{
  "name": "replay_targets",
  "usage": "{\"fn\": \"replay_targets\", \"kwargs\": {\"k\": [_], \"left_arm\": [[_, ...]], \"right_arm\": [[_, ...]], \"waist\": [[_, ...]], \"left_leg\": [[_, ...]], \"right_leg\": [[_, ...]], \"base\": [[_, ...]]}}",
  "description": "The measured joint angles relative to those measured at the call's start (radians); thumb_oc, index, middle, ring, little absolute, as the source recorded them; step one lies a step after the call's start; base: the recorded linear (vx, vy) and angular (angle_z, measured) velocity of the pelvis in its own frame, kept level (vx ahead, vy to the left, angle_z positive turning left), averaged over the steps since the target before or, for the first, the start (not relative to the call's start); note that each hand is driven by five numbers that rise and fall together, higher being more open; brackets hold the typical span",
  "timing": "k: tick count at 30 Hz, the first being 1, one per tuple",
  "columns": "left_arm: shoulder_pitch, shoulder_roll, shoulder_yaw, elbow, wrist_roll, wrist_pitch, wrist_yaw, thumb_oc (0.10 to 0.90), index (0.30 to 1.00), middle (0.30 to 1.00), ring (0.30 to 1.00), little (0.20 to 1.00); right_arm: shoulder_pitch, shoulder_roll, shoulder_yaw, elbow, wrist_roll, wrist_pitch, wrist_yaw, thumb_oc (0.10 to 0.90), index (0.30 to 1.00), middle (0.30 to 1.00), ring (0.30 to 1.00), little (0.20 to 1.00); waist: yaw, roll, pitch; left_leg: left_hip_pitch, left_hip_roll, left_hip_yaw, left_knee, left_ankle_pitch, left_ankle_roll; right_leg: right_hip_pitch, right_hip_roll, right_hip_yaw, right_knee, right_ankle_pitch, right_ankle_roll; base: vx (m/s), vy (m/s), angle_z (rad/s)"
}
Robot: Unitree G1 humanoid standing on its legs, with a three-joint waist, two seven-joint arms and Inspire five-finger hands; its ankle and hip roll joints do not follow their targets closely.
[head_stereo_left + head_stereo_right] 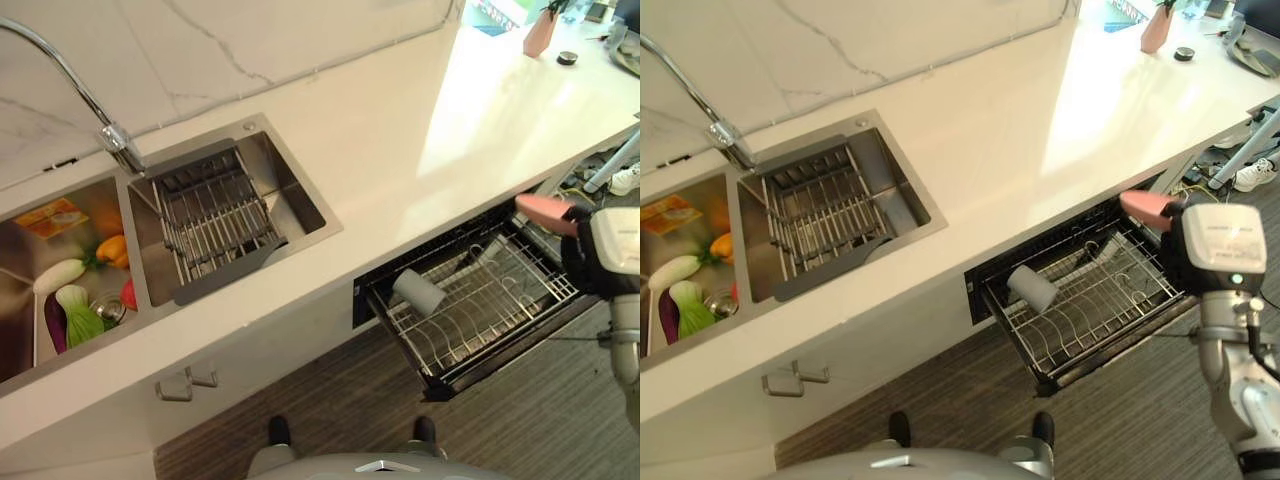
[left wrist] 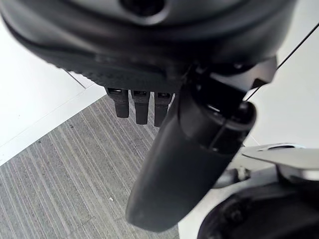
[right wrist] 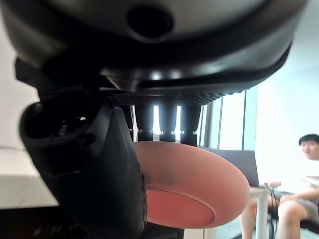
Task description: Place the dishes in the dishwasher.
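In the left eye view, a long white counter [image 1: 400, 140] runs across the picture, and the dishwasher's wire rack [image 1: 480, 310] is pulled out from under it. A grey cup [image 1: 418, 291] lies on its side in the rack, at the end nearest the sink. The right hand [image 1: 580, 250] is over the other end of the rack, just below the counter's edge, and it holds a pink bowl [image 1: 545, 212] with its fingers and thumb clamped on it. The steel sink [image 1: 300, 200] is set in the counter, well apart from the rack, with a drying rack [image 1: 215, 215] inside one basin and a bent tap [image 1: 60, 70] over it. The other basin holds toy vegetables [image 1: 75, 300]. In the right eye view, a pink vase [image 1: 1157, 30] stands at the far end of the counter, with a small dark round thing [image 1: 1184, 53] near it. In the left wrist view, the left hand [image 2: 149, 99] hangs over a striped grey floor [image 2: 65, 174], with its fingers hanging loose and nothing in them. In the right wrist view, the pink bowl is pinched between the thumb and the fingers [image 3: 169, 122] at its rim. A person [image 3: 294, 194] sits far behind the bowl.
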Motion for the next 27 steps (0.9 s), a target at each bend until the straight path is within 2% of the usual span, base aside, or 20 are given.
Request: {"fn": "replay_targets", "kwargs": {"k": [2, 5, 9, 16, 20, 21, 22, 23, 24, 27], "left_arm": [[0.000, 0.014, -0.022, -0.011, 0.000, -0.001, 0.000, 0.800, 0.900, 0.900, 0.900, 0.900], [-0.001, 0.020, -0.028, -0.012, 0.004, -0.001, 0.003, 0.800, 0.900, 0.900, 0.900, 0.900], [0.001, 0.022, -0.028, -0.023, 0.003, -0.001, 0.007, 0.800, 0.900, 0.900, 0.900, 0.900], [-0.007, 0.038, -0.042, -0.037, -0.003, -0.011, 0.013, 0.800, 0.900, 0.900, 0.900, 0.900], [-0.013, 0.042, -0.058, -0.042, -0.005, -0.011, 0.013, 0.800, 0.900, 0.900, 0.900, 0.900], [-0.008, 0.038, -0.073, -0.060, -0.008, -0.011, 0.018, 0.800, 0.900, 0.900, 0.900, 0.900], [-0.021, 0.052, -0.112, -0.083, -0.008, -0.017, 0.034, 0.800, 0.900, 0.900, 0.900, 0.900], [-0.047, 0.061, -0.146, -0.083, -0.009, -0.025, 0.037, 0.800, 0.900, 0.900, 0.900, 0.900], [-0.090, 0.057, -0.142, -0.070, -0.013, -0.028, 0.039, 0.800, 0.900, 0.900, 0.900, 0.900], [-0.109, 0.036, -0.133, -0.067, -0.055, -0.032, 0.040, 0.800, 0.900, 0.900, 0.900, 0.900]], "right_arm": [[0.003, 0.027, 0.058, 0.000, -0.001, -0.003, 0.015, 0.400, 0.300, 0.300, 0.300, 0.300], [0.003, 0.040, 0.146, 0.003, -0.033, -0.010, 0.019, 0.400, 0.300, 0.300, 0.300, 0.300], [-0.007, 0.047, 0.206, 0.012, -0.033, -0.012, 0.021, 0.400, 0.300, 0.300, 0.300, 0.300], [-0.119, 0.047, 0.299, 0.215, -0.031, -0.010, 0.022, 0.400, 0.300, 0.300, 0.300, 0.300], [-0.123, 0.048, 0.300, 0.220, -0.030, -0.012, 0.024, 0.400, 0.300, 0.300, 0.300, 0.300], [-0.155, 0.062, 0.320, 0.251, -0.029, -0.011, 0.005, 0.400, 0.300, 0.300, 0.300, 0.300], [-0.254, 0.085, 0.355, 0.351, -0.025, 0.002, -0.037, 0.400, 0.300, 0.300, 0.300, 0.300], [-0.318, 0.074, 0.395, 0.436, -0.020, 0.013, -0.045, 0.400, 0.300, 0.300, 0.300, 0.300], [-0.359, 0.041, 0.404, 0.468, -0.018, 0.017, -0.040, 0.400, 0.300, 0.300, 0.300, 0.300], [-0.440, 0.060, 0.413, 0.467, 0.002, 0.017, -0.071, 0.400, 0.300, 0.300, 0.300, 0.300]], "waist": [[0.000, -0.016, 0.004], [0.002, -0.021, 0.005], [0.009, -0.028, 0.008], [0.044, -0.053, 0.019], [0.052, -0.051, 0.023], [0.057, -0.046, 0.042], [0.052, -0.048, 0.059], [0.050, -0.043, 0.065], [0.066, -0.020, 0.105], [0.088, 0.012, 0.177]], "left_leg": [[-0.004, -0.014, 0.010, 0.005, 0.001, 0.007], [-0.010, -0.016, 0.022, 0.005, 0.003, 0.007], [-0.011, -0.016, 0.026, 0.006, 0.003, 0.007], [-0.042, -0.015, 0.017, 0.006, 0.012, 0.010], [-0.053, -0.016, 0.009, 0.006, 0.018, 0.012], [-0.074, -0.015, 0.007, 0.016, 0.021, 0.014], [-0.129, -0.005, -0.004, 0.055, 0.024, 0.017], [-0.181, -0.001, -0.027, 0.063, 0.028, 0.012], [-0.217, 0.000, -0.040, 0.049, 0.049, 0.020], [-0.224, -0.006, -0.045, 0.023, 0.069, 0.027]], "right_leg": [[-0.015, -0.013, 0.020, 0.003, 0.011, 0.011], [-0.029, -0.015, 0.029, 0.003, 0.014, 0.012], [-0.032, -0.015, 0.030, 0.003, 0.014, 0.012], [-0.056, -0.015, 0.024, 0.003, 0.016, 0.012], [-0.064, -0.015, 0.021, 0.003, 0.022, 0.011], [-0.075, -0.015, 0.018, 0.011, 0.022, 0.012], [-0.121, -0.009, 0.009, 0.028, 0.025, 0.010], [-0.144, -0.002, -0.011, 0.002, 0.036, 0.010], [-0.175, 0.003, -0.023, 0.007, 0.049, 0.004], [-0.190, 0.000, -0.025, 0.005, 0.060, 0.002]], "base": [[-0.02, 0.088, -0.15], [-0.01, 0.055, -0.12], [0.00, 0.008, -0.01], [-0.03, -0.005, 0.03], [-0.12, -0.045, 0.04], [-0.26, -0.085, 0.04], [-0.09, -0.023, 0.22], [-0.08, -0.021, 0.40], [-0.07, -0.024, 0.40], [-0.06, -0.012, 0.11]]}}
